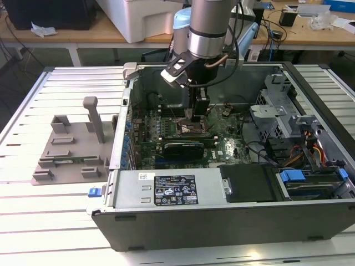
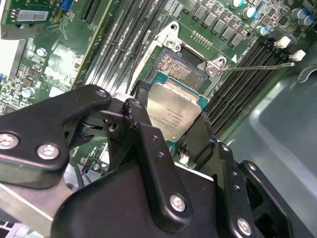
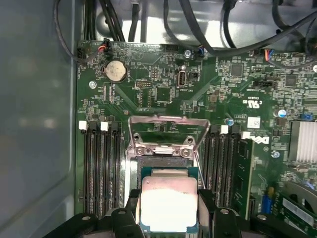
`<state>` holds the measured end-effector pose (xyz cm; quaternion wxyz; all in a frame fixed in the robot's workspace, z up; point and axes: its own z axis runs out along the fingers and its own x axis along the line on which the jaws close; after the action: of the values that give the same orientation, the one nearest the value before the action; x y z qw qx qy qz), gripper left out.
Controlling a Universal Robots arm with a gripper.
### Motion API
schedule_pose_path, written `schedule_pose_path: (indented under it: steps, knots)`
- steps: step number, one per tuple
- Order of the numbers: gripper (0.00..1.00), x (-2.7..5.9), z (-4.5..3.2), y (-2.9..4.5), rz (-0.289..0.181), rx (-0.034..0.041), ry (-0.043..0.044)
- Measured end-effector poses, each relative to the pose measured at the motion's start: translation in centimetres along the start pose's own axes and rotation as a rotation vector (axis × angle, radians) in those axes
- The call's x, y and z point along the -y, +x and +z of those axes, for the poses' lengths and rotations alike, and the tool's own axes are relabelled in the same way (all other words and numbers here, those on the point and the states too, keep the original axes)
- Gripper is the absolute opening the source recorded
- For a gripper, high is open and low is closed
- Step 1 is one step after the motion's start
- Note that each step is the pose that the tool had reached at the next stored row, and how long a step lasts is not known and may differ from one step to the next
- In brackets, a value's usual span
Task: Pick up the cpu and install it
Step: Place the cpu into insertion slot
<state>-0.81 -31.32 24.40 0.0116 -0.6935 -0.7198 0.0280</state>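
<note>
Two black fingers [image 2: 138,119] of the gripper [image 2: 169,126] were clamped on opposite edges of the cpu [image 2: 173,106], holding it flat, silvery top up, just over the open socket [image 2: 179,67] on the motherboard [image 3: 163,94], near the middle of the computer case [image 1: 222,221]; the socket's metal frame [image 3: 166,121] stood swung open

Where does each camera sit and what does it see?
Exterior view: off the arm, looking down into the computer case; the arm shows.
First wrist view: at the wrist, facing the motherboard past the fingers.
Second wrist view: at the wrist, slanting across the fingers.
Both wrist views share the cpu between the fingers, at the socket.
</note>
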Motion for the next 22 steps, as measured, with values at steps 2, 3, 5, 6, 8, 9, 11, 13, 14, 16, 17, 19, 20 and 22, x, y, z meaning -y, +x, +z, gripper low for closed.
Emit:
schedule_pose_path:
  steps: [2,3,5,6,8,9,11,13,14,16,17,19,20,22]
  knots:
    - [0.55,0.07,0.36,0.16,0.0,-0.0002,0.0]
    - [0.55,0.14,0.55,0.2,0.0,-0.0001,0.0]
    - [0.55,0.18,0.79,0.23,0.0,-0.0001,-0.0001]
    - [0.55,0.19,1.07,0.26,0.0,-0.0001,-0.0001]
    - [0.55,0.22,1.43,0.3,0.001,-0.0001,0.0]
    - [0.55,0.24,1.6,0.3,0.001,0.0,0.0001]
    - [0.55,0.28,2.04,0.32,0.003,-0.0003,0.0]
    - [0.55,0.34,2.29,0.33,0.007,-0.0004,0.0]
    - [0.55,0.35,2.46,0.33,0.01,-0.0007,0.0001]
    - [0.55,0.36,2.66,0.34,0.017,-0.001,0.0003]
    - [0.55,0.36,2.8,0.34,0.02,-0.0011,0.0004]
    - [0.55,0.43,3.1,0.39,0.021,-0.0013,0.0004]
    - [0.55,0.43,3.3,0.4,0.021,-0.0013,0.0004]
    - [0.55,0.42,3.52,0.4,0.021,-0.0013,0.0004]
